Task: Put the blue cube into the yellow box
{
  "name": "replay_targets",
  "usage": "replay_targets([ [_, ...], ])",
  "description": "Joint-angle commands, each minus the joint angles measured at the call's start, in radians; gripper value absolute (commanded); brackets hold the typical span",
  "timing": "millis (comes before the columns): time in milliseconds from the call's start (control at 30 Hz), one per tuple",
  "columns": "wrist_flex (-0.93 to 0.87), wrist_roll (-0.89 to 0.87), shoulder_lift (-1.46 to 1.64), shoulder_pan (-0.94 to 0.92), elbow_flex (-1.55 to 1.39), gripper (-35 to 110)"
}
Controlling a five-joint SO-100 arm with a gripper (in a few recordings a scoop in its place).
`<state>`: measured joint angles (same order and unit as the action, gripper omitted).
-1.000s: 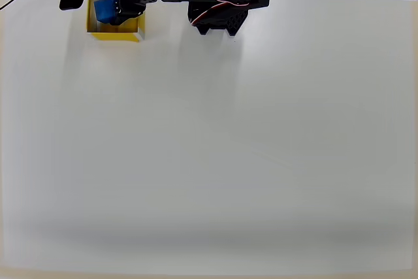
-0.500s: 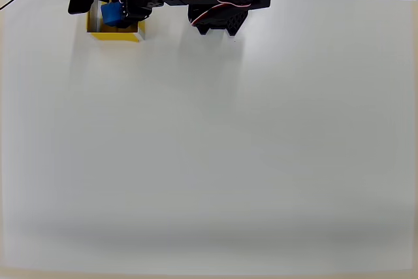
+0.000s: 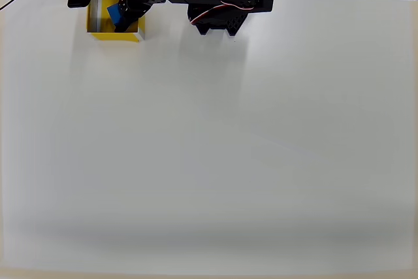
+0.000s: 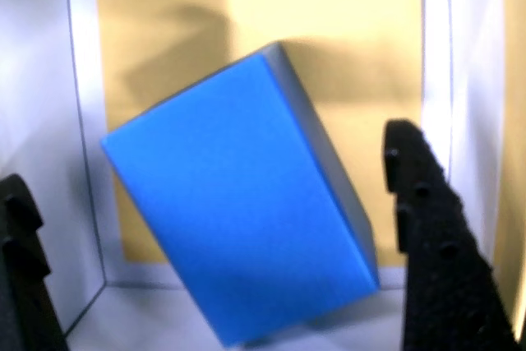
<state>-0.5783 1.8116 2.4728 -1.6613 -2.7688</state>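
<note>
Directly above the yellow box [image 4: 329, 30], parted fingers [image 4: 431, 236] flank the tilted, untouched blue cube [image 4: 234, 203].

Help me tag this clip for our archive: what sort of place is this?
Likely a robot test bench: a bare white table against a dark backdrop, holding a small black arm, its claw open over a blue cube in a yellow box.

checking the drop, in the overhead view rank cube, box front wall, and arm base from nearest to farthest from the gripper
1. cube, right at the gripper, inside the box.
2. box front wall, just below.
3. arm base, off to the right.
</note>
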Motion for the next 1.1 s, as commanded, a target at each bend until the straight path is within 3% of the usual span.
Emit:
replay_targets([
  [0,-0.114,0.025,0.075,-0.028,0.179,47],
  [267,-0.460,0.011,0.063,-0.008,0.534,46],
  [533,-0.483,-0.041,0.106,0.114,0.647,44],
  [1067,-0.434,-0.103,0.290,0.946,0.509,33],
])
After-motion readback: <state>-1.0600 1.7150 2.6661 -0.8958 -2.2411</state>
